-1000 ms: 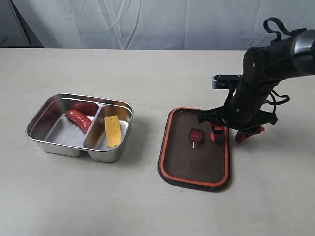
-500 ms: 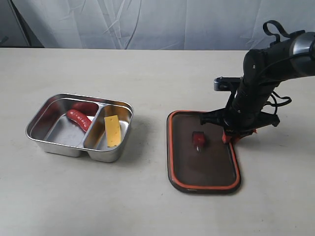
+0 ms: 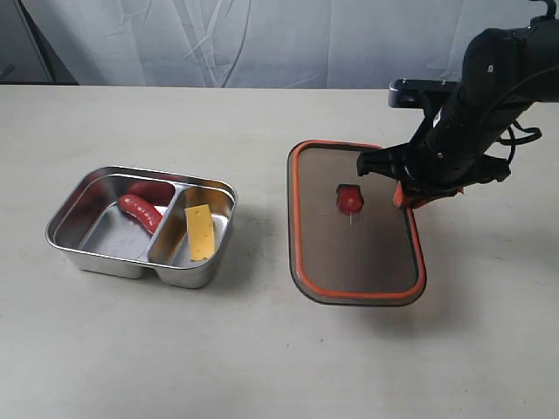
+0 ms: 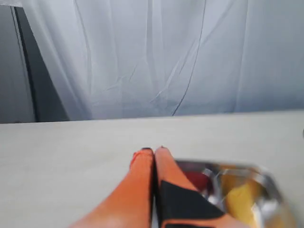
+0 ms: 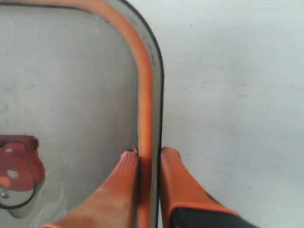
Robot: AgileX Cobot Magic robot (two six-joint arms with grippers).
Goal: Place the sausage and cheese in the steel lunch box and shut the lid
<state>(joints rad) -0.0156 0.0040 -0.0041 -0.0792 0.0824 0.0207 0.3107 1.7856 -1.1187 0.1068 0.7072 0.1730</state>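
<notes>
Right gripper (image 3: 406, 194) is pinching the right-hand edge of the lid (image 3: 354, 240) in the exterior view, holding it off the table (image 3: 262, 367), with a shadow showing beneath. A red valve (image 3: 348, 198) is sitting at the lid's centre. Well apart to the left, the steel lunch box (image 3: 65, 234) is standing open, with the sausage (image 3: 141, 212) lying in its left compartment and the cheese (image 3: 200, 231) in its right.

From the left wrist, the left gripper (image 4: 154, 152) is showing its fingers pressed together, with the blurred box (image 4: 259, 170) just beyond them.

From the right wrist, two orange fingers (image 5: 183, 180) are clamping the lid's orange-sealed rim (image 5: 145, 95) between them.
</notes>
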